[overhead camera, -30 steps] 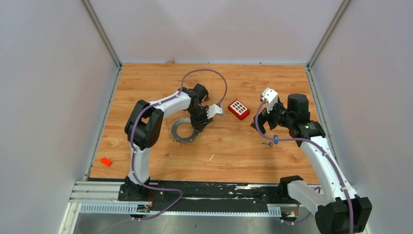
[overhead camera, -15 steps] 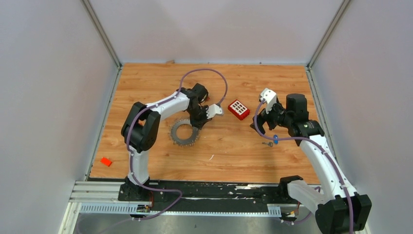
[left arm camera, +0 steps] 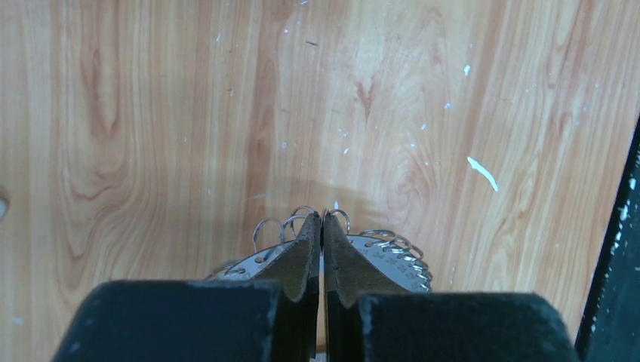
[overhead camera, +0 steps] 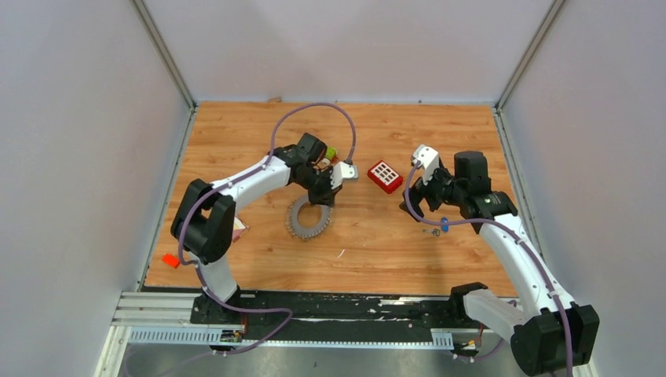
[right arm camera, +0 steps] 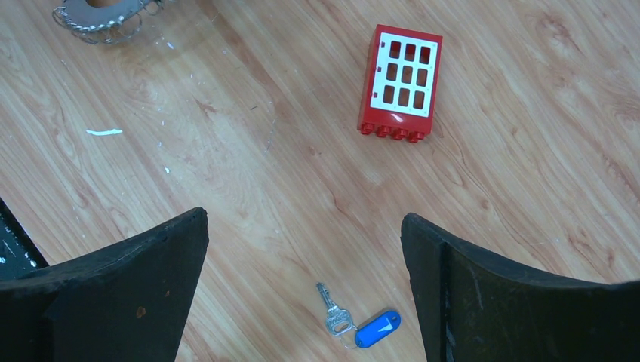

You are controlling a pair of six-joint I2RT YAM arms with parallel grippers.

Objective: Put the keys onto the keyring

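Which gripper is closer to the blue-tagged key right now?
Right. The right gripper hangs open near the blue-tagged key, which shows between its fingers in the wrist view. The left gripper is well off to the left, shut on the keyring.

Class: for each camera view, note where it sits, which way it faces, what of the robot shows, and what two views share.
Top external: high behind the arm bases, looking down on the table; both arms show.
Left wrist: on the left arm, looking down past the shut left pincer at the keyring.
Right wrist: on the right arm, looking down between the open right pincer fingers at the keys.
Shared: red block in top and right wrist views.
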